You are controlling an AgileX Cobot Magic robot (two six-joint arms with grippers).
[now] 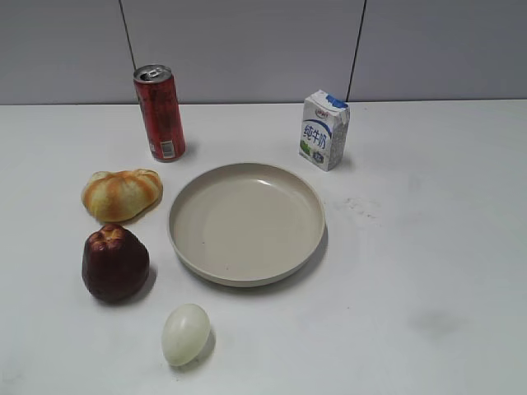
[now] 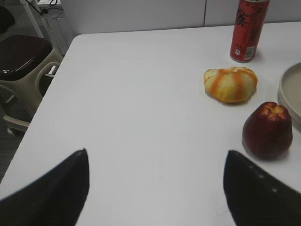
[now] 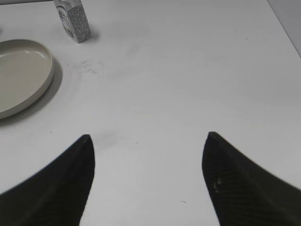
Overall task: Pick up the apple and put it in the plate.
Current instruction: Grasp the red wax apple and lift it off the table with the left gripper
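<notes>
Exterior view: neither arm is in frame. The apple (image 1: 115,263) stands on the table (image 1: 428,271) at the left, just beside the plate (image 1: 247,223) but apart from its rim. A bread roll (image 1: 122,194) lies close behind the apple and a pale egg (image 1: 185,333) near its front; a red can (image 1: 160,113) and a milk carton (image 1: 324,130) stand farther back. The plate holds nothing, so the pick appears not yet begun.

Left wrist view: the left gripper (image 2: 155,188) hangs above bare table with its fingers spread wide and nothing between them. The apple (image 2: 267,130) sits ahead and well to the right of the gap, outside the line of the fingers; the plate's edge (image 2: 289,92) shows just past it. Risk: the fruit is tapered and glossy, so a grip taken low or off-centre could squeeze it out. A wide approach could also knock the roll (image 2: 231,84) or push the apple against the rim.

Right wrist view: the right gripper (image 3: 148,181) is likewise spread and empty, over open table. The plate (image 3: 21,75) lies off to its left; the apple is not visible here.
</notes>
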